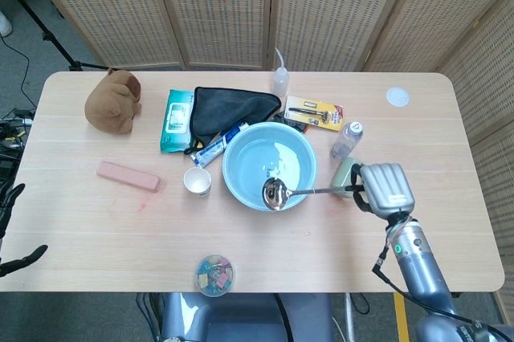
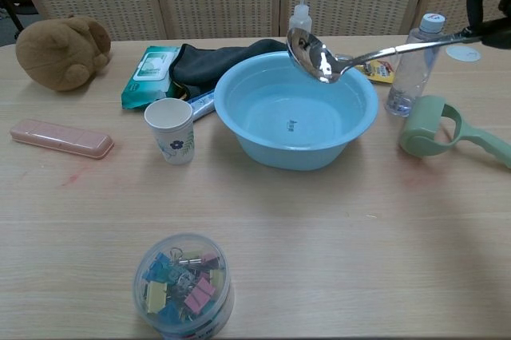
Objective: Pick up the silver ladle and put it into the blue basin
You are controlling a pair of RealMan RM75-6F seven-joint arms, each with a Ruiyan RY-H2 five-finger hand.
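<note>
My right hand (image 1: 384,189) grips the end of the silver ladle's handle and holds it in the air. The silver ladle (image 1: 275,193) points left, its bowl over the near rim of the blue basin (image 1: 245,153). In the chest view the ladle (image 2: 313,57) hangs above the blue basin (image 2: 263,128), its handle running right to my right hand (image 2: 489,1) at the frame's top right edge. The basin is empty and sits mid-table. My left hand (image 1: 10,234) hangs off the table's left edge, dark fingers apart, holding nothing.
A green lint roller (image 2: 431,134) and a clear bottle (image 2: 413,53) stand right of the basin. A paper cup (image 2: 170,130), wipes pack (image 2: 148,75), black cloth (image 1: 229,107), squeeze bottle (image 1: 279,81), plush toy (image 1: 114,101), pink case (image 1: 128,175) and clip jar (image 2: 184,286) lie around.
</note>
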